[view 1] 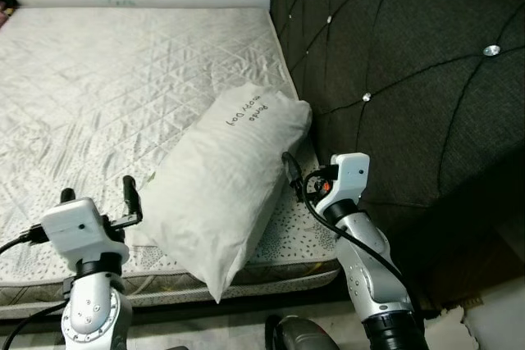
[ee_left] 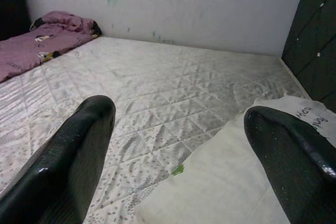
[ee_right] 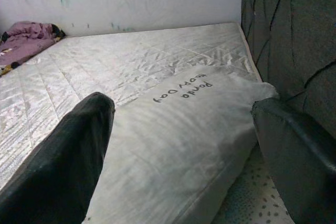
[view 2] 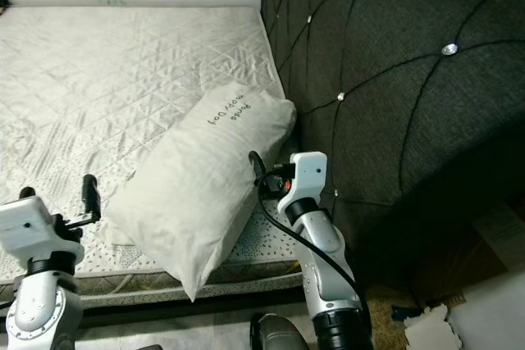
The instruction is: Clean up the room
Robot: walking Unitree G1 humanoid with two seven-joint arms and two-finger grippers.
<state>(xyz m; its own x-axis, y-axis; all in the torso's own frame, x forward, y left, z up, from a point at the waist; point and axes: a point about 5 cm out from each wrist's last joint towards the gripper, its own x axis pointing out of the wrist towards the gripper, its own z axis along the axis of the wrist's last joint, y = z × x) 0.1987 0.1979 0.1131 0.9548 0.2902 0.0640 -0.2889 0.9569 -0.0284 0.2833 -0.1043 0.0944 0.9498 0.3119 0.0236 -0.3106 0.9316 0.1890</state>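
A white pillow [view 1: 225, 174] with handwriting on it lies slanted across the near right corner of the bed, its lower end hanging over the mattress edge. My left gripper [view 1: 98, 198] is open at the mattress's near edge, just left of the pillow, and the left wrist view has the pillow's corner [ee_left: 226, 192] beside one finger. My right gripper [view 1: 297, 176] is open at the pillow's right side, between it and the headboard. Along the right wrist's fingers [ee_right: 63, 161] the pillow [ee_right: 178, 135] lies close, with nothing gripped.
The bare white quilted mattress [view 1: 107, 79] stretches far and left. A dark tufted headboard [view 1: 410, 79] walls the right side. A pink blanket [ee_left: 37, 40] is bunched at the far corner by the wall. Paper scraps [view 1: 484, 317] and a dark round object [view 1: 299, 334] lie on the floor.
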